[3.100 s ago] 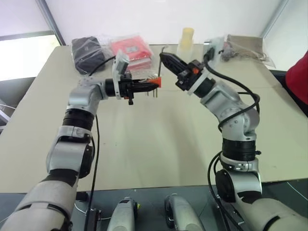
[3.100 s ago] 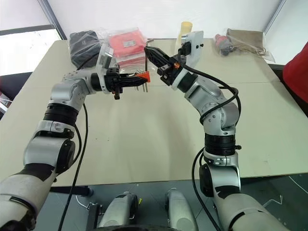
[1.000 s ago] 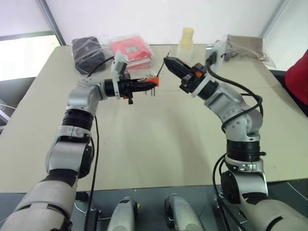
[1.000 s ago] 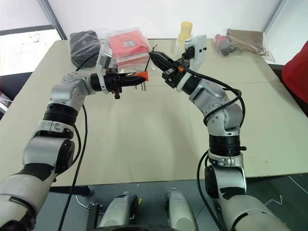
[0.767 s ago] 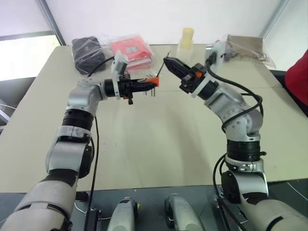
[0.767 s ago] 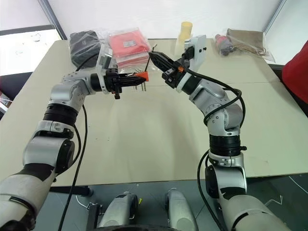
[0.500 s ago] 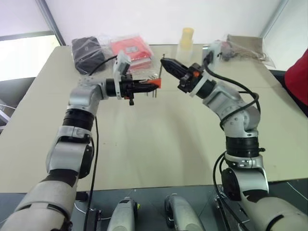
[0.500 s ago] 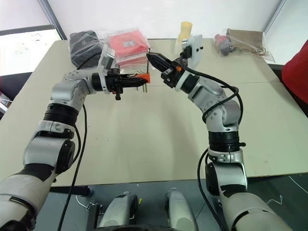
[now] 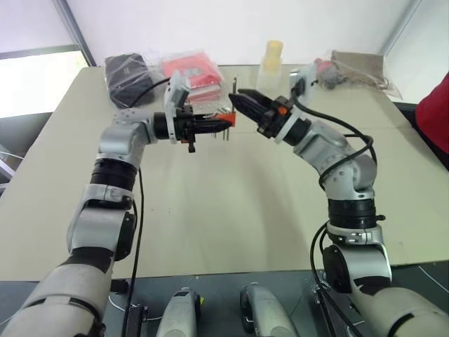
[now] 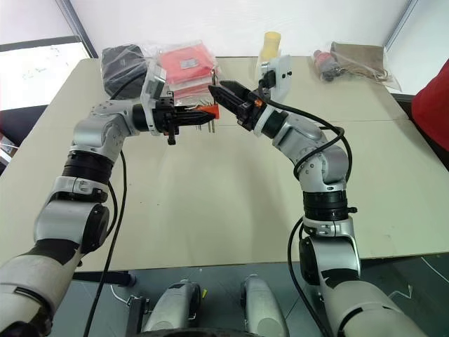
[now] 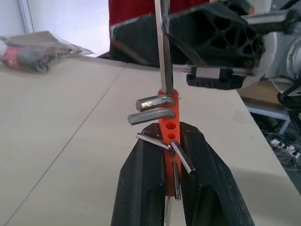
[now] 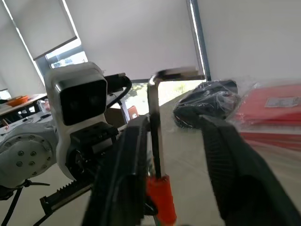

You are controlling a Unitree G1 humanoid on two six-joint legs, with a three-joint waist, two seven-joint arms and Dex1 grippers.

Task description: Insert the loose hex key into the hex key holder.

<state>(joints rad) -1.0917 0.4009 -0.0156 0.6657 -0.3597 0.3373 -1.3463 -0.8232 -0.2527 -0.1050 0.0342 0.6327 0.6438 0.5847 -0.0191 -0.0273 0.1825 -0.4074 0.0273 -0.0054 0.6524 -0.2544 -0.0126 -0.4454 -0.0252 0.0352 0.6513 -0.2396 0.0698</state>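
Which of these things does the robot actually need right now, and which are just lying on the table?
In use:
- hex key holder, clamped in the left gripper
- loose hex key, standing in the holder's top
- right gripper, open around the key

Lying about:
- red packets
- black pouch
- yellow cup
- brown bag

No legible text, brand, number or sign is found in any view. The red packet (image 9: 192, 72) near the far edge of the tabletop (image 9: 231, 203) carries a small pale label, but its print cannot be made out. The wrapped bottle (image 11: 28, 54) near the far right corner shows a dark label band, likewise unreadable.
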